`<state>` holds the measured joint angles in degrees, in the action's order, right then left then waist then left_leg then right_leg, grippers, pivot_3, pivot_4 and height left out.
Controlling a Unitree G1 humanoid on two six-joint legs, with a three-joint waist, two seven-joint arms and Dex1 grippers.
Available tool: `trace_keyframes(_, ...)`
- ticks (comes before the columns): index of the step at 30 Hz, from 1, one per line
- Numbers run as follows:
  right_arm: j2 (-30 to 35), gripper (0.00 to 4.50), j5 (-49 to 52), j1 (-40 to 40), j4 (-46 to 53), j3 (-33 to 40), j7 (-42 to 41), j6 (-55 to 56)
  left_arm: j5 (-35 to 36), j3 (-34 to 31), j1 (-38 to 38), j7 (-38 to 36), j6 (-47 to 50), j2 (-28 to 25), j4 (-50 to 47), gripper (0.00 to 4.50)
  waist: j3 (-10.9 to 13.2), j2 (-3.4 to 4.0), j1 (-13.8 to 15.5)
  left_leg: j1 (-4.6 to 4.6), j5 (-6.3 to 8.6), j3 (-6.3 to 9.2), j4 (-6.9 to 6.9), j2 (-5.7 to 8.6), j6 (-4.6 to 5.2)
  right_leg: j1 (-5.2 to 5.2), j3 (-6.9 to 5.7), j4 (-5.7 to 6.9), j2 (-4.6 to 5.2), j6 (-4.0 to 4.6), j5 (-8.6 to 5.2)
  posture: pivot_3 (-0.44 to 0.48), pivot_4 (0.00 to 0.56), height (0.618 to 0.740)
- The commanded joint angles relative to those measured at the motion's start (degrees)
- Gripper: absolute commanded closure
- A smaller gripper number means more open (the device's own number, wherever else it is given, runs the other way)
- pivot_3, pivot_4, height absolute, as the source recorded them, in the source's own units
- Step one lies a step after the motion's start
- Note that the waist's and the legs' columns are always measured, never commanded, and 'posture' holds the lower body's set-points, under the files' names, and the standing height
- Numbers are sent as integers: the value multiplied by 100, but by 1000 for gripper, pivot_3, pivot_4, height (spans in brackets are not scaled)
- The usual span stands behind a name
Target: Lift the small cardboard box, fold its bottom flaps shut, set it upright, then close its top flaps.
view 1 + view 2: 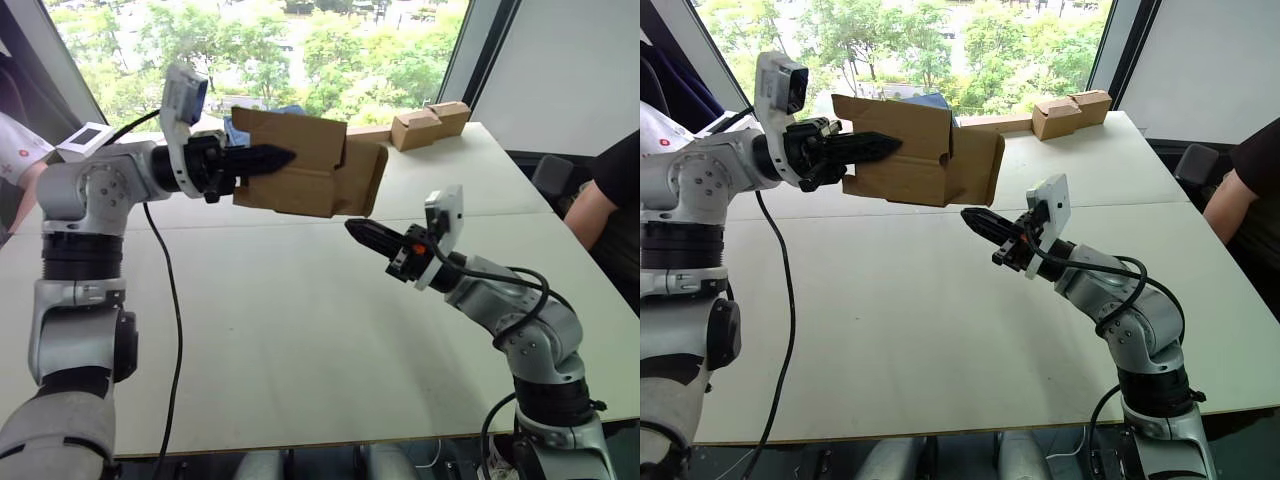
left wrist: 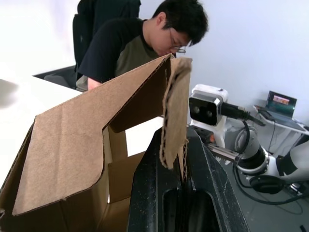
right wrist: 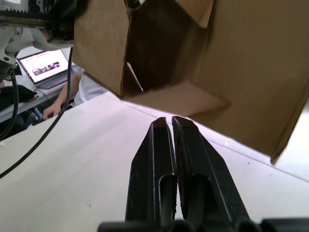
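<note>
The small cardboard box [image 1: 300, 165] hangs in the air above the white table [image 1: 300, 330], lying on its side. My left gripper [image 1: 268, 158] is shut on one of its walls, and the left wrist view shows the cardboard edge [image 2: 174, 121] pinched between the fingers. The end facing right has its flaps [image 1: 365, 178] hanging open; I cannot tell whether these are the bottom flaps or the top flaps. My right gripper [image 1: 358, 233] is shut and empty, just below that open end, its tips [image 3: 166, 124] under an inner flap [image 3: 178, 96].
Paired tan cardboard boxes [image 1: 430, 122] lie at the table's far right edge. A blue object [image 1: 932, 102] sits behind the held box. One person sits at the right [image 1: 610, 200], and another's arm [image 1: 20, 150] shows at the left. A small white device [image 1: 85, 140] rests far left.
</note>
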<state>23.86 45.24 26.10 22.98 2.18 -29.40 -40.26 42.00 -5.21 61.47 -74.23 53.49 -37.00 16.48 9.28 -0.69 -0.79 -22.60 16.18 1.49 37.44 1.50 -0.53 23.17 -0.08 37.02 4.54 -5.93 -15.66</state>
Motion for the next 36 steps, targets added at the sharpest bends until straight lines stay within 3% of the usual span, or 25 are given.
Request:
trace_keyframes(1, -107, 4365, -28, 145, -4, -5, -89, 162, 145, -120, 67, -4, 43, -42, -228, 4500, 0, 0, 0, 0, 0, 0, 0, 0, 0, 0, 0, 0, 0, 0, 0, 0, 150, 737)
trace_keyframes(22, -462, 4365, 201, 540, 123, -131, -189, -17, 230, -152, -123, 178, 88, 12, -421, 4500, 0, 0, -9, 0, -1, 1, 0, 0, -1, 1, 0, 2, 1, 0, 0, 0, 150, 737)
trace_keyframes(30, 468, 4365, 1196, 522, 248, 955, -344, -568, 229, -255, -57, 220, 31, -59, -312, 4500, 0, 0, 6, 0, 0, 1, 1, 2, -1, 0, 0, 2, 4, 0, 0, 0, 150, 737)
trace_keyframes(36, 632, 4365, 1171, 575, -683, 1618, -170, -294, 256, -294, -74, 245, 20, -1, -317, 4500, 1, -2, -2, 1, 0, 0, 1, 1, 0, -1, 0, 1, 3, 0, 0, 0, 150, 737)
